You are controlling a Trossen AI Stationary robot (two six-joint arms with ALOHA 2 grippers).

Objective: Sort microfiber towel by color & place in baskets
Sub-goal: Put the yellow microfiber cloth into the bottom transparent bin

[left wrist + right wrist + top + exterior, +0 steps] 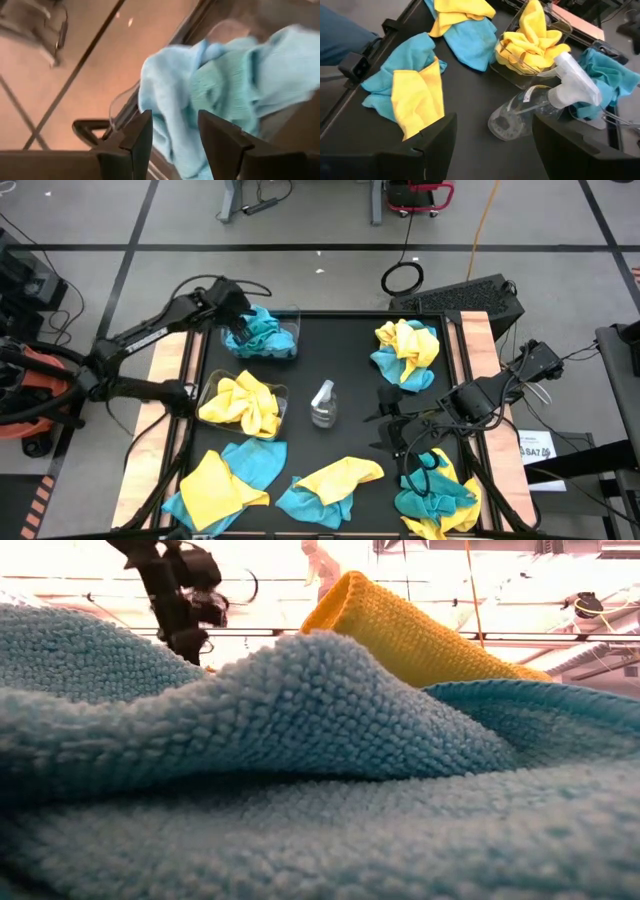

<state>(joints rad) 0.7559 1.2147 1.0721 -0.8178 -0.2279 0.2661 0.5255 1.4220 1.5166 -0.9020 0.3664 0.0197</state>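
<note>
Right, left gripper (pixel 238 330) sits over the far-left basket (pixel 290 320), the one holding teal towels (pixel 262 332). In the left wrist view the fingers (pixel 137 135) stand partly apart with nothing pinched between them; the teal cloth (pixel 220 85) lies just past the tips inside the clear tub, so I read this as the release step, towel dropped in

To do it well: open a bit wider before lifting so no loop of fuzzy fabric snags a fingertip, then go straight up, not sideways, since the tub is light and a drag would shift it. One fold hangs toward the rim, worth checking it doesn't trail out

Second basket (pixel 281 394) sits nearer on the left, already full of yellow towels (pixel 243 402). Colours match so far

Still loose on the desk (pixel 340 360): mixed yellow/teal piles at far right (pixel 408 352), near right (pixel 436 492), near centre (pixel 330 485) and near left (pixel 225 480). Spray bottle (pixel 322 404) lies mid-desk, just beside the yellow basket, so keep clear of it

Right gripper (pixel 395 425) hovers near the bottle, jaws wide, empty; in its wrist view the fingers (pixel 432 137) frame the bottle (pixel 540 105) and bare desk

Low view is blocked by a teal towel (pixel 300 760) right at the lens, no use for judging clearance
</note>
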